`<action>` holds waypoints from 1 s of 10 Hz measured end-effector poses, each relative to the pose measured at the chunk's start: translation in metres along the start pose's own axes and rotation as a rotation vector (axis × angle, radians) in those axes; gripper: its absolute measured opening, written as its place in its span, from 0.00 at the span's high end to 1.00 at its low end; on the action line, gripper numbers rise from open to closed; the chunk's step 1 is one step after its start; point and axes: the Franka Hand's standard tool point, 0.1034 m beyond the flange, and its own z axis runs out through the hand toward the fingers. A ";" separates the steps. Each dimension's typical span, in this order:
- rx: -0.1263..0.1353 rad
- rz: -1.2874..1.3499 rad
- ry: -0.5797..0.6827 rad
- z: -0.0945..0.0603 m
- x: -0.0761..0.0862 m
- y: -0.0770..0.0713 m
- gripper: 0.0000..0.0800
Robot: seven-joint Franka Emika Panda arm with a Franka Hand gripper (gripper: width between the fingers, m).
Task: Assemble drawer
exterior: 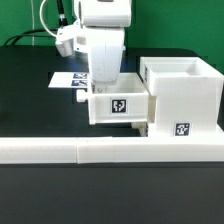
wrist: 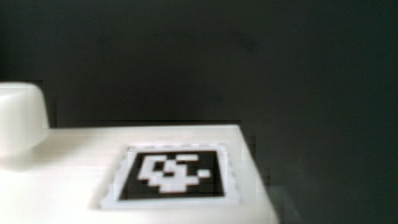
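Note:
The big white drawer housing (exterior: 185, 90) stands at the exterior view's right, with a square tag (exterior: 182, 128) on its front. A smaller white tray (exterior: 118, 107) with a tag (exterior: 119, 104) sits against the housing's left side and seems still outside it. My gripper (exterior: 103, 86) reaches down at the tray's far left rim; its fingertips are hidden by the tray wall. The wrist view shows a white tagged face (wrist: 173, 170) and a rounded white part (wrist: 18, 120) over the dark table. No fingers show there.
A long low white rail (exterior: 100, 151) runs along the table's front edge. The marker board (exterior: 68, 79) lies flat behind the tray, at the exterior view's left. The table is black.

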 end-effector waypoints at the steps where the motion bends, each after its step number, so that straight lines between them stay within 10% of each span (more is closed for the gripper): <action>1: 0.001 0.000 0.000 0.000 0.000 0.000 0.95; 10: -0.006 0.012 0.006 0.002 0.008 0.004 0.95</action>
